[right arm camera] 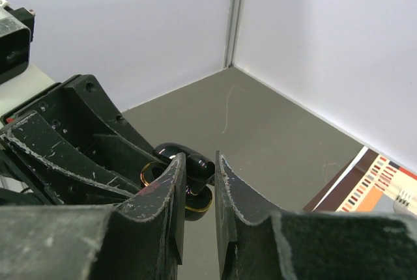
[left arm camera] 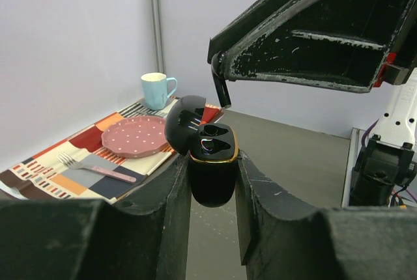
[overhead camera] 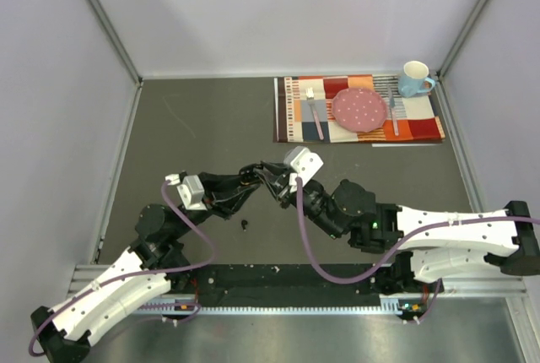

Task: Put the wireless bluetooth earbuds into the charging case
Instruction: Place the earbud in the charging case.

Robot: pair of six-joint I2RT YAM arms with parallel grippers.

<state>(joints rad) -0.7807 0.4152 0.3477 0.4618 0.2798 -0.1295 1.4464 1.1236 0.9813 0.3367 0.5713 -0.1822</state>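
Note:
My left gripper (left arm camera: 212, 182) is shut on the glossy black charging case (left arm camera: 212, 176) with a gold rim, held upright off the table with its lid (left arm camera: 184, 118) swung open. The case also shows in the right wrist view (right arm camera: 195, 203). My right gripper (right arm camera: 201, 163) is shut on one tiny black earbud (right arm camera: 201, 170), just above the case's open top. In the top view both grippers meet mid-table, the left one (overhead camera: 251, 181) against the right one (overhead camera: 273, 179). Another small black earbud (overhead camera: 244, 226) lies on the table just below them. Other earbuds are out of view.
A striped placemat (overhead camera: 354, 131) at the back right carries a pink dotted plate (overhead camera: 359, 110) and a fork and a knife. A light blue mug (overhead camera: 415, 78) stands at its far corner. Pale walls enclose the table on three sides.

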